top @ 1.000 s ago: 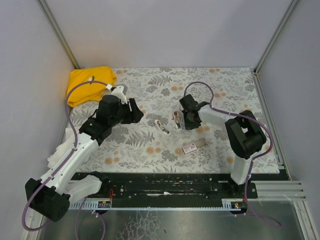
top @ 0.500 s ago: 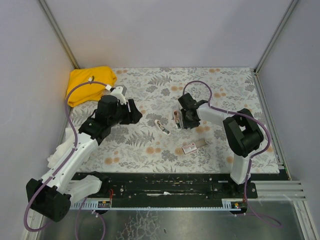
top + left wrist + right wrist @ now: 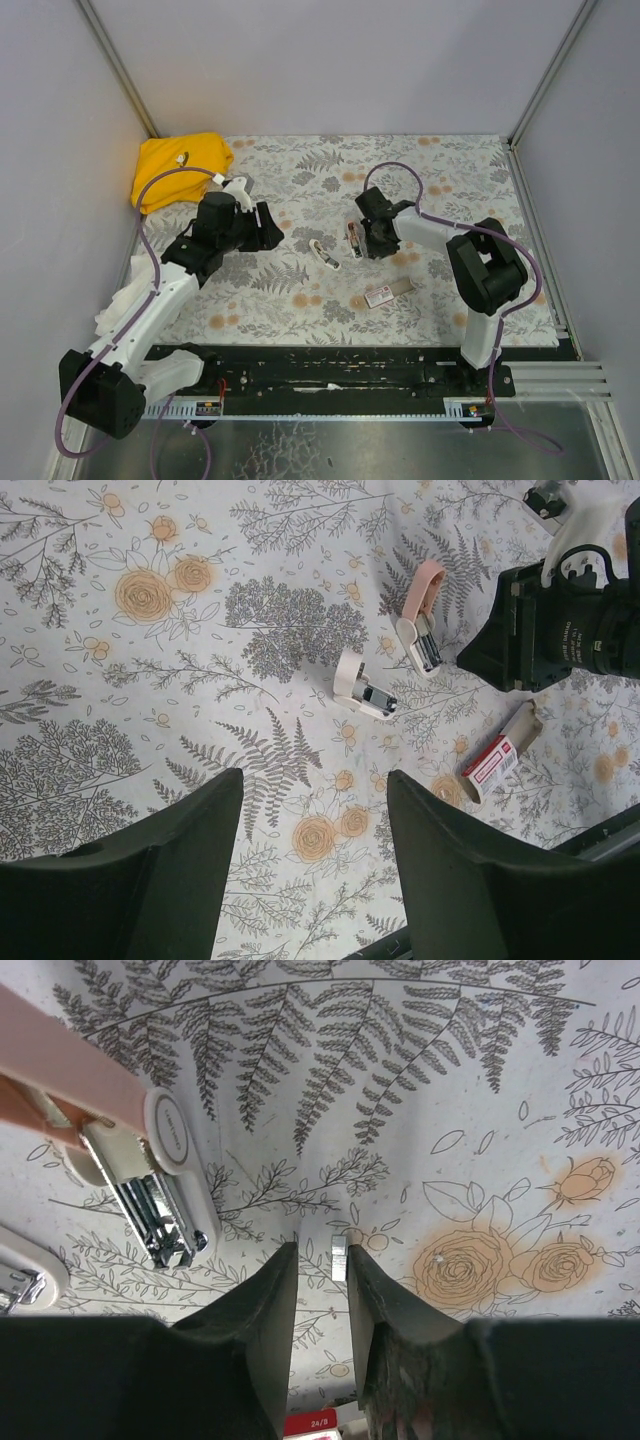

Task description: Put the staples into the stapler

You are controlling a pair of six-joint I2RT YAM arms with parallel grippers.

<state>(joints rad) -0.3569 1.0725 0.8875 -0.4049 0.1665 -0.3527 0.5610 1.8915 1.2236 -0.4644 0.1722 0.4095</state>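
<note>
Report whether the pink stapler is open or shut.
Open. The pink stapler's pink top is swung away from its white base, leaving the metal staple channel exposed.

I count two grippers of mine: left gripper (image 3: 312,790), right gripper (image 3: 321,1253). Two mini staplers: pink stapler (image 3: 418,620), white stapler (image 3: 358,685). One staples strip (image 3: 338,1260) in sight. One red-and-white staple box (image 3: 497,765). One yellow cloth (image 3: 180,170). One flower-print bench (image 3: 450,170).
</note>
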